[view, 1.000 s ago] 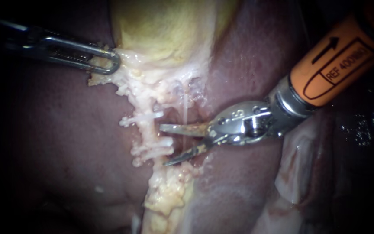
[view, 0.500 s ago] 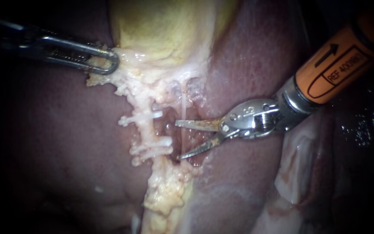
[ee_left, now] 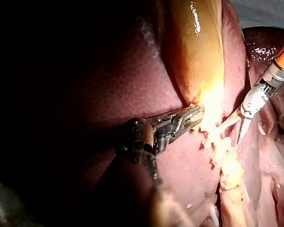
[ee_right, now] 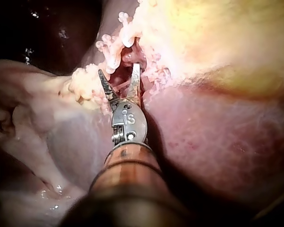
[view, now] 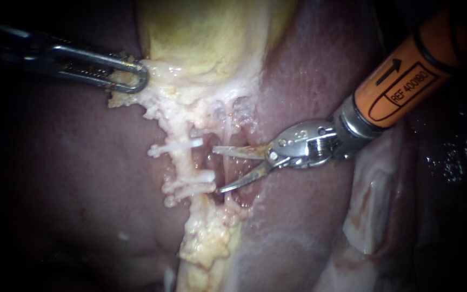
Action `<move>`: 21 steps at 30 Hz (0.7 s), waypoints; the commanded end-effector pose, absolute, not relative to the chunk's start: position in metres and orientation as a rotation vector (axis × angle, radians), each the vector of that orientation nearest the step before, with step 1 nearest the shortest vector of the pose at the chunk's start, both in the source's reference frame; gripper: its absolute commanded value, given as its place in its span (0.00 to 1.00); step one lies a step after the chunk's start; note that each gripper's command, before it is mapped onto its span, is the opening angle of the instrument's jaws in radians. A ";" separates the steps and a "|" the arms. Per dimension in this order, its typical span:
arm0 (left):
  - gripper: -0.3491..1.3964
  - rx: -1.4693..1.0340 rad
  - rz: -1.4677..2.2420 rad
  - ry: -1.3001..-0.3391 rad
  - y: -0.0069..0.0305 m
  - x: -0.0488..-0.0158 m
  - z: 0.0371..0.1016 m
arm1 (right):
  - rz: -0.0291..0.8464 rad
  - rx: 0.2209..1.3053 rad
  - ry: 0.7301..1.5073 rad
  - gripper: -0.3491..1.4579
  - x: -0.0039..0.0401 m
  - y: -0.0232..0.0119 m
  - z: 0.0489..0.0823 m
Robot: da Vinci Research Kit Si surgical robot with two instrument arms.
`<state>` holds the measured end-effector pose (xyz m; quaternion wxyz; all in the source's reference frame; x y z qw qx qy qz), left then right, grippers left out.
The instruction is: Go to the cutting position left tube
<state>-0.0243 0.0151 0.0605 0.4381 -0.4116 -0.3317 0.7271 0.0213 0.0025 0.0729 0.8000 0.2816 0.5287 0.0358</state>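
In the endoscope view the left instrument (view: 138, 79) comes in from the left and its jaws pinch the pale tissue (view: 160, 105) at the lower edge of the gallbladder (view: 206, 38), holding it to the side over the liver (view: 71, 173). The left tube (view: 184, 162) runs down from this tissue and carries white clips (view: 178, 147) above and below a short bare part. The right instrument (view: 216, 170) has its two blades spread, with the tips just beside that bare part and not yet around it; a thin strand (view: 228, 132) crosses the gap between them. In the left wrist view the left instrument (ee_left: 193, 115) grips the same pale tissue, and the right instrument (ee_left: 237, 130) stands beside it with open blades. In the right wrist view the right instrument (ee_right: 119, 73) points into a reddish pocket, and the clips (ee_right: 109, 47) lie just ahead of one blade. I judge the step to be the approach, nearly done: the next move calls for a small advance, so that the blades take the tube between the clips — without catching a clip or the strand.
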 end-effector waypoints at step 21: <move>0.00 -1.023 1.808 -0.823 0.0151 -0.0245 0.0607 | 0.113 0.717 1.222 0.93 0.0285 0.0009 0.0735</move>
